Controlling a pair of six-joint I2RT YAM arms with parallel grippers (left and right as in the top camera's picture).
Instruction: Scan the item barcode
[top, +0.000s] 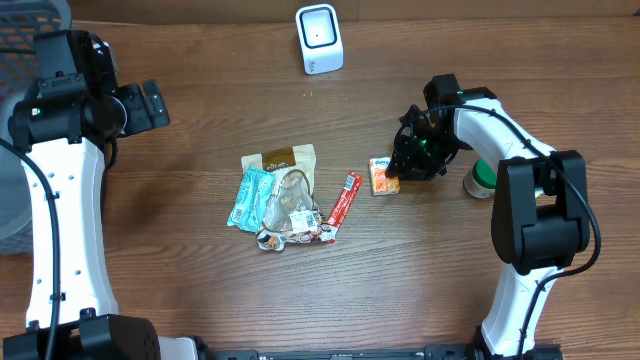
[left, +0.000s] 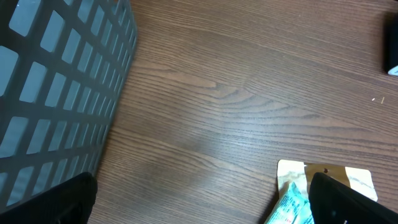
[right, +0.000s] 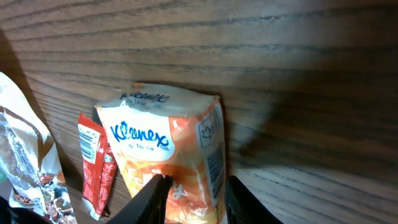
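Straddling the orange Kleenex pack with the right claw narrowly spread, pinch or not impossible to tell, left claw spread wide beside a basket.

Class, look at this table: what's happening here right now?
The right gripper is down over the orange tissue pack, its fingers straddling one edge; whether it grips yet is unclear. The pack lies flat on the table, beside a pile of snack packets. The left gripper hangs open near the basket, holding nothing. The white scanner stands at the far edge, so nothing is being scanned yet.
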